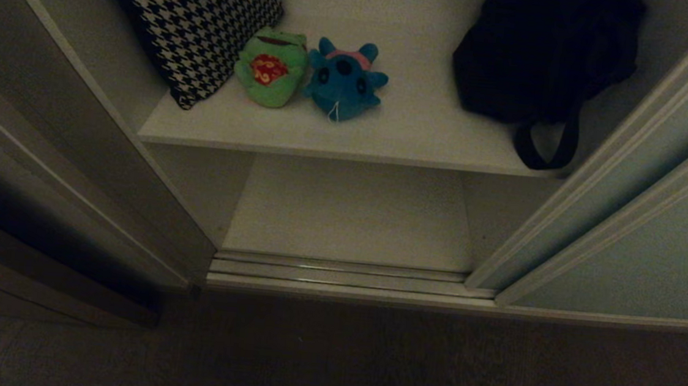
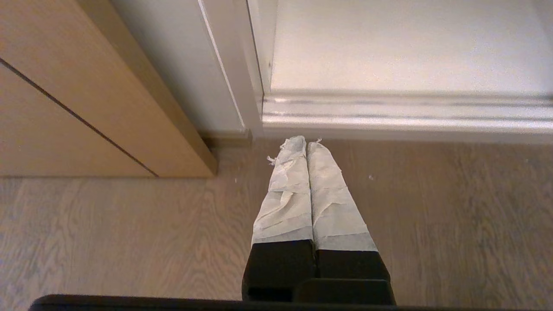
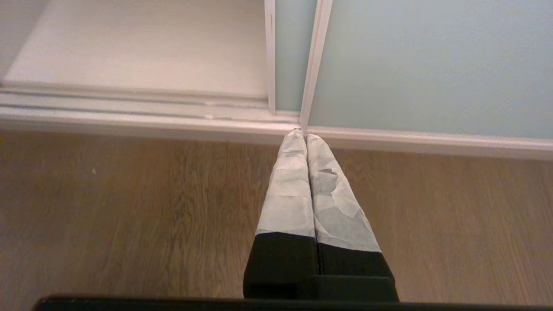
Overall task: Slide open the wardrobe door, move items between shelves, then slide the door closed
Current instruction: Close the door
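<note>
Wardrobe stands open in the head view. The pale grey-green matte sliding wardrobe door (image 1: pixel 647 241) with its thin silvery frame sits pushed to the right side of the frame, lower right. The pale frame (image 1: pixel 46 151) runs down the left side.

Upper white matte shelf board (image 1: pixel 410 131), top centre, holds four things:
- black-and-white houndstooth cushion (image 1: pixel 198 22), upper left, leaning against the left inner wall
- small green plush frog with a red patterned belly (image 1: pixel 271 67), just right of the cushion and touching it
- small blue plush creature with a pink back and dark eyes (image 1: pixel 345 79), right beside the frog, touching it
- black fabric bag with a strap (image 1: pixel 545 55), upper right, well apart from the toys, strap loop lying at the shelf's front edge

Lower white matte shelf board (image 1: pixel 351 212), centre of frame, has nothing on it. The silvery ribbed rails (image 1: pixel 343 277) run across just below it, then the wood-grain floor (image 1: pixel 330 364) along the bottom.

Neither arm shows in the head view. Left gripper (image 2: pixel 301 144): tape-wrapped fingers (image 2: pixel 285 203) pressed together, holding nothing, hanging over the floor near the rail, with tips not touching it. Right gripper (image 3: pixel 301 135): tape-wrapped fingers pressed together too, empty, tips just before the bottom rail where the door's edge sits; contact can't be told.
</note>
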